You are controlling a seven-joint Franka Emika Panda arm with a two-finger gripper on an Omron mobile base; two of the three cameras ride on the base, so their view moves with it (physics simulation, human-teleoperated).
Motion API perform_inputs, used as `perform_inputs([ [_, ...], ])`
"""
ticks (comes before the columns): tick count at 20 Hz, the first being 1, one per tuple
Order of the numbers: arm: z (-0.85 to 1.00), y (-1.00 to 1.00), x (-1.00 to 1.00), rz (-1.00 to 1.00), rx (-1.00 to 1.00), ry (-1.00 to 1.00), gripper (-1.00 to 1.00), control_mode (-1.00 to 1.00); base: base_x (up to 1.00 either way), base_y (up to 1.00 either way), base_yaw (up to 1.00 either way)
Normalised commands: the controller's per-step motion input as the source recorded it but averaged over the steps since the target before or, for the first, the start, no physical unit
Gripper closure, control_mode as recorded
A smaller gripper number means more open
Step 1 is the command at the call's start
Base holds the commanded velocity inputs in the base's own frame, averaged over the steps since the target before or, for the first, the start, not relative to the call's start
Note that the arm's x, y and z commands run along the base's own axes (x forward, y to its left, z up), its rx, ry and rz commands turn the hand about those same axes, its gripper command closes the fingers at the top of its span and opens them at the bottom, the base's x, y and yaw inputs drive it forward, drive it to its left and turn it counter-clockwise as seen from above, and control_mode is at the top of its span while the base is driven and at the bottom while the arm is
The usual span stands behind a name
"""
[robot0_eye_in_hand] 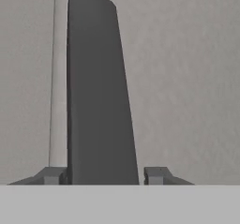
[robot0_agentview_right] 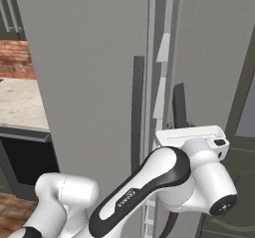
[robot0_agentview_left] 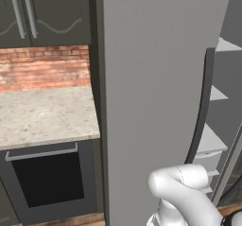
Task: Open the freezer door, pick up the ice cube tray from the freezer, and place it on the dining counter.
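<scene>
In the hand view the long dark-grey handle (robot0_eye_in_hand: pixel 98 92) of the freezer door (robot0_eye_in_hand: pixel 187 78) runs up between my two fingertips, and my gripper (robot0_eye_in_hand: pixel 105 175) is shut on it. In the right base view my hand (robot0_agentview_right: pixel 191 137) sits against that handle (robot0_agentview_right: pixel 179 105) on the right-hand grey freezer door (robot0_agentview_right: pixel 214 58). That door stands slightly ajar. The gap beside it shows thin light shelves (robot0_agentview_right: pixel 160 97) of the freezer, also visible as shelves (robot0_agentview_left: pixel 215 142) in the left base view. The ice cube tray is hidden and the dining counter is out of view.
A second tall grey door (robot0_agentview_left: pixel 156 78) with its own curved handle (robot0_agentview_left: pixel 204 102) stands just left of the gap. Further left are a speckled worktop (robot0_agentview_left: pixel 47 116), a dark oven (robot0_agentview_left: pixel 47 178), a brick wall (robot0_agentview_left: pixel 45 66) and dark upper cabinets (robot0_agentview_left: pixel 52 12).
</scene>
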Motion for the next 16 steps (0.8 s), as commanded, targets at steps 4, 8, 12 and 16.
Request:
perform_inputs([
  [4, 0.0, 0.0, 0.0, 0.0, 0.0, 0.0, -1.0, -1.0, 0.0, 0.0, 0.0],
  [8, 0.0, 0.0, 0.0, 0.0, 0.0, 0.0, -1.0, -1.0, 0.0, 0.0, 0.0],
  [12, 0.0, 0.0, 0.0, 0.0, 0.0, 0.0, -1.0, -1.0, 0.0, 0.0, 0.0],
  [16, 0.0, 0.0, 0.0, 0.0, 0.0, 0.0, -1.0, -1.0, 0.0, 0.0, 0.0],
])
